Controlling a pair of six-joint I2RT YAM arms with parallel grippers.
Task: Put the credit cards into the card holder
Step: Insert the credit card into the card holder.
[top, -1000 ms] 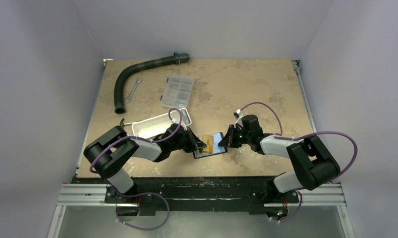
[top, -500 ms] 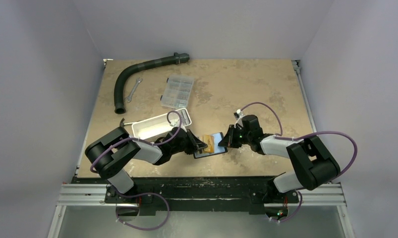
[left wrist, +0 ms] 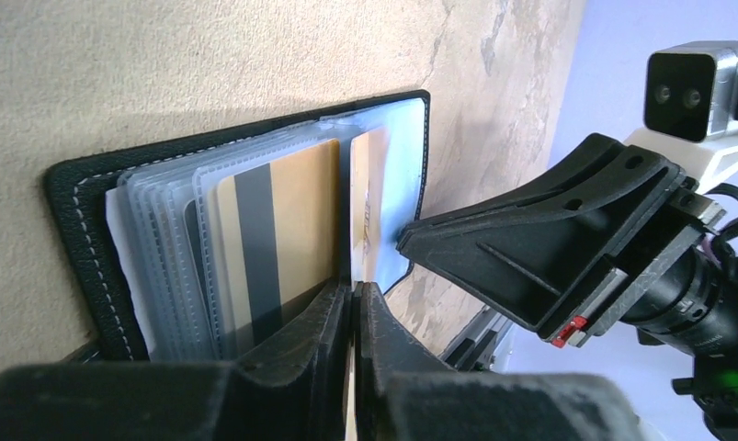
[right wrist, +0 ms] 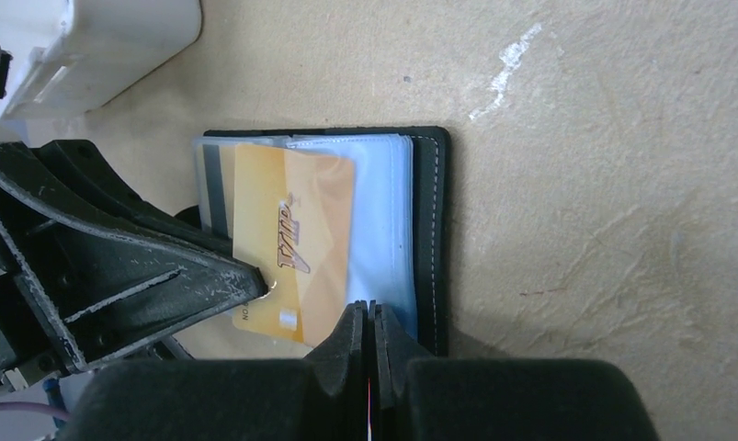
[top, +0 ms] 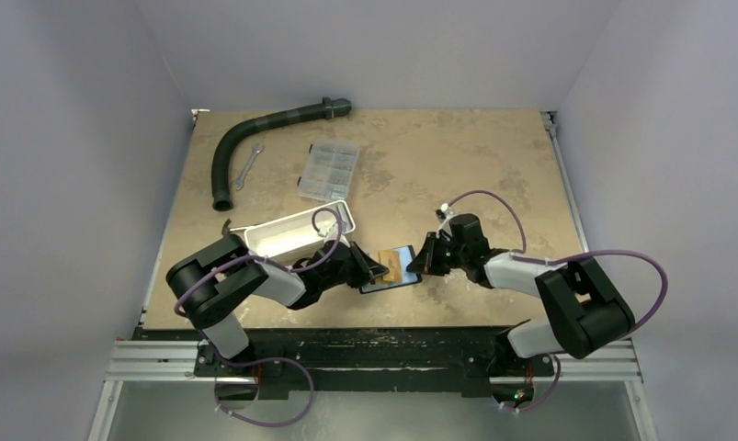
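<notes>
The black card holder [top: 390,281] lies open near the table's front, its pale clear sleeves fanned out [left wrist: 153,239]. My left gripper [top: 376,272] is shut on an orange-yellow credit card [right wrist: 296,239], which is printed VIP. The card lies slanted over the sleeves and shows edge-on in the left wrist view [left wrist: 372,184]. A second card with a dark stripe [left wrist: 273,230] sits in a sleeve. My right gripper [top: 422,265] is shut on the edge of a pale sleeve [right wrist: 383,230] at the holder's right side. The black cover also shows there [right wrist: 431,230].
A white rectangular tray [top: 296,230] stands just behind my left arm. A clear compartment box [top: 328,170], a black ribbed hose [top: 255,138] and a wrench [top: 247,167] lie at the back left. The two grippers' fingers nearly meet over the holder.
My left gripper has pushed the orange card a little to the right, further over the open holder. The right gripper has stayed in place.
</notes>
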